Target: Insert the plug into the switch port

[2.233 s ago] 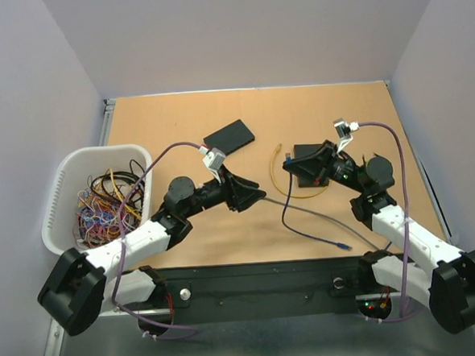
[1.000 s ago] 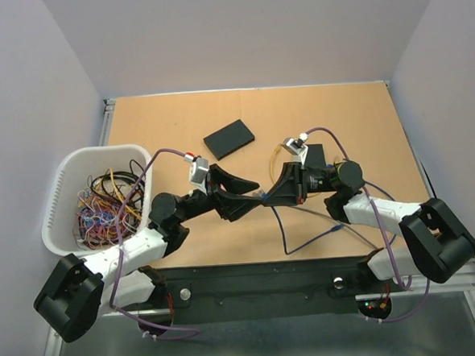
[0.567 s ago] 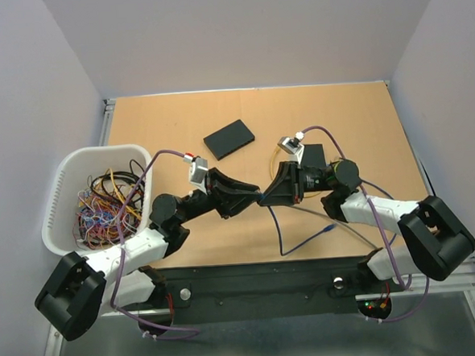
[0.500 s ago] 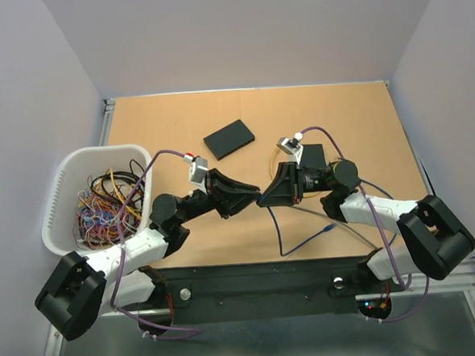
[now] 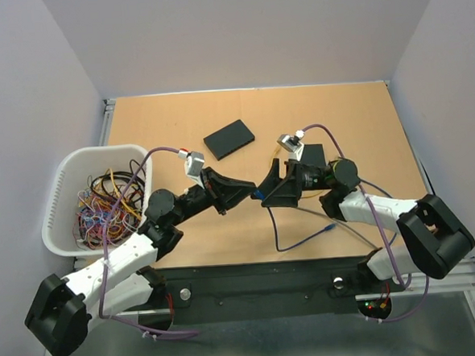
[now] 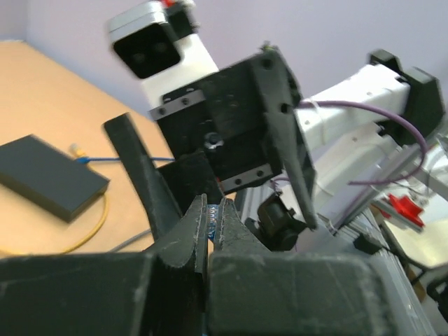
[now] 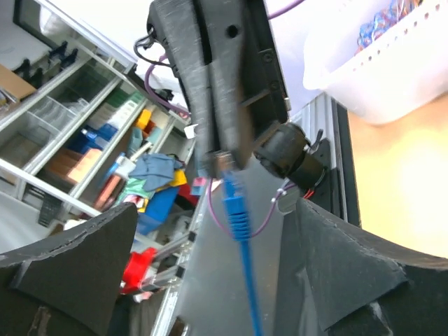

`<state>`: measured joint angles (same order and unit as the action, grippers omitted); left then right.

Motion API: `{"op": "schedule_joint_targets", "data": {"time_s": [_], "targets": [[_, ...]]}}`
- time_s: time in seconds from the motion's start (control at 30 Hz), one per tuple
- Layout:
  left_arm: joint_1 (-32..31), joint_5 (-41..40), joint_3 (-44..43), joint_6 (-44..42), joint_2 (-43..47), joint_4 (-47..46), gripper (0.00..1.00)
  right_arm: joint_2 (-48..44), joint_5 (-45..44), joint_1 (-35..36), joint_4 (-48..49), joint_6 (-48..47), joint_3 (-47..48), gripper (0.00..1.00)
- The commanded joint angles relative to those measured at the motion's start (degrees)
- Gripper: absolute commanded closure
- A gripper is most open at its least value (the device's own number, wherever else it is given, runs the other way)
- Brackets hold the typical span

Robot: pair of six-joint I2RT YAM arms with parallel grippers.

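My left gripper (image 5: 250, 192) is shut on a blue plug (image 5: 258, 194) above the middle of the table. The plug's tip shows between the closed pads (image 6: 212, 212) in the left wrist view. Its blue cable (image 5: 278, 233) hangs down to the tabletop. My right gripper (image 5: 269, 186) faces the left one, open, with its fingers on either side of the plug (image 7: 235, 204) and apart from it. Two flat black boxes lie behind, one at the back (image 5: 229, 138) and one partly under the right arm (image 5: 312, 154). I cannot tell which is the switch; no port shows.
A white basket (image 5: 65, 174) of tangled wires (image 5: 106, 206) stands at the left. A yellow cable (image 6: 89, 231) curls beside the right-hand black box. A grey cable (image 5: 337, 222) and the blue cable's other end (image 5: 331, 229) lie near the front edge.
The left gripper has closed on the blue plug. The right gripper, which held the plug, has opened and let go. The two arms stay nose to nose.
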<state>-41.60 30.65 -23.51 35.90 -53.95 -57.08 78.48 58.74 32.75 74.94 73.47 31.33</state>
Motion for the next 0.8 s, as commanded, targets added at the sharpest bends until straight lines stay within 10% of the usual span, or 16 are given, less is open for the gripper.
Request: {"op": "schedule_joint_targets", "data": {"time_s": [0.0,0.2,0.77], "targets": [[-0.2,-9.3,-6.2,-3.7,3.5,18.5,1.00,-1.9,-1.0,0.0,16.8,-5.2,4.3,0.00],[-0.1,-20.4,-9.4,-3.2,3.1,32.6,1.00,-13.7,-21.8,1.1,-54.7,-48.7,16.6,0.16],[-0.1,-23.0,-14.7,0.9,-4.2,36.9,1.00,-18.8,-58.2,16.5,-74.1,-62.0,17.6,0.42]]}}
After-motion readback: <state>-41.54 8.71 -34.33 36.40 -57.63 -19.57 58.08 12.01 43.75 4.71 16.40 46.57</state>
